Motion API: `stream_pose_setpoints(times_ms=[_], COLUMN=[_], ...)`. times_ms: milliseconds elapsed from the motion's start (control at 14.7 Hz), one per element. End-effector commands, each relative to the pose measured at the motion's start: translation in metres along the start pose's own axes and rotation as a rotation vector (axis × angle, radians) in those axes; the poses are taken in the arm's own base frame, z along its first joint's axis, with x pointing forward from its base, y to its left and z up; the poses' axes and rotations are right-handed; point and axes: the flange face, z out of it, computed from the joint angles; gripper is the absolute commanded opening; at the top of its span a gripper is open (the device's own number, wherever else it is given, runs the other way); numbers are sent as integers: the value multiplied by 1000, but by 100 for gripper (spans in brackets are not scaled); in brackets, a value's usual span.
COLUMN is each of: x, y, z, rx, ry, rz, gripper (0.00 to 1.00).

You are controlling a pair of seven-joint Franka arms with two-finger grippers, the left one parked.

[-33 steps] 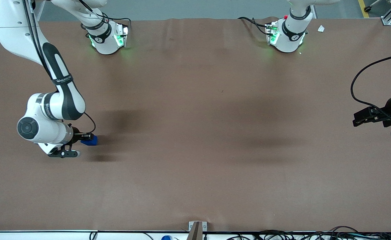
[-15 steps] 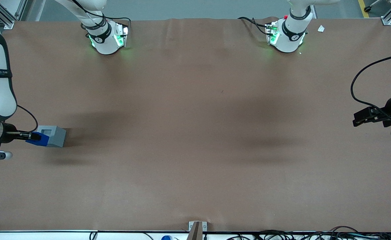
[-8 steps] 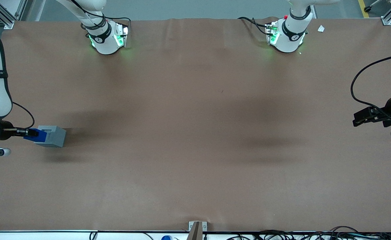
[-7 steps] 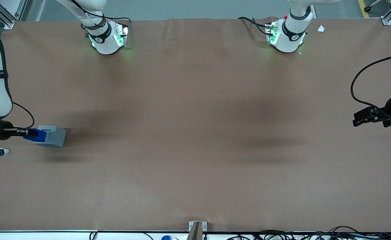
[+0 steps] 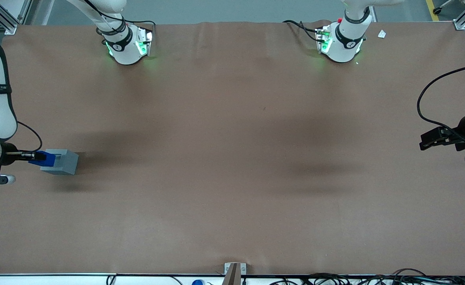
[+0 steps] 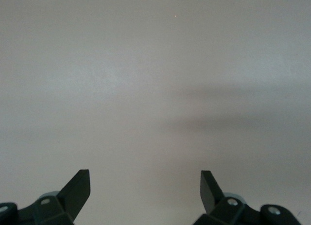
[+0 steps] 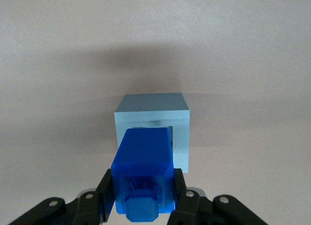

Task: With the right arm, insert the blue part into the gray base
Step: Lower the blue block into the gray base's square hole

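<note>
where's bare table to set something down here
Bare: the brown table from the gray base toward the parked arm's end, and nearer the front camera. Crowded only where the claw holds the blue part over the base.

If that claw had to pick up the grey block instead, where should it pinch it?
Probably from above, across two flat outer walls of the gray base, keeping clear of its top socket. For now the pincer is shut on the blue part, above the socket.
</note>
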Motion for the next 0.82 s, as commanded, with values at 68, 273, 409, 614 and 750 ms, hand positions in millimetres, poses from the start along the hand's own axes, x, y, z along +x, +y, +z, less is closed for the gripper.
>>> stream_pose_setpoints(times_ms=[68,273,409,614,750], x=[-1,-4,-4,-3,-2], y=[5,8,10,12,12], z=[8,11,15,21,22], rx=[-6,0,2,5,4], ry=[-21,-41,-45,-52,-49], rz=[-10,-4,-1,9,10], gripper=[17,17,17,17,17])
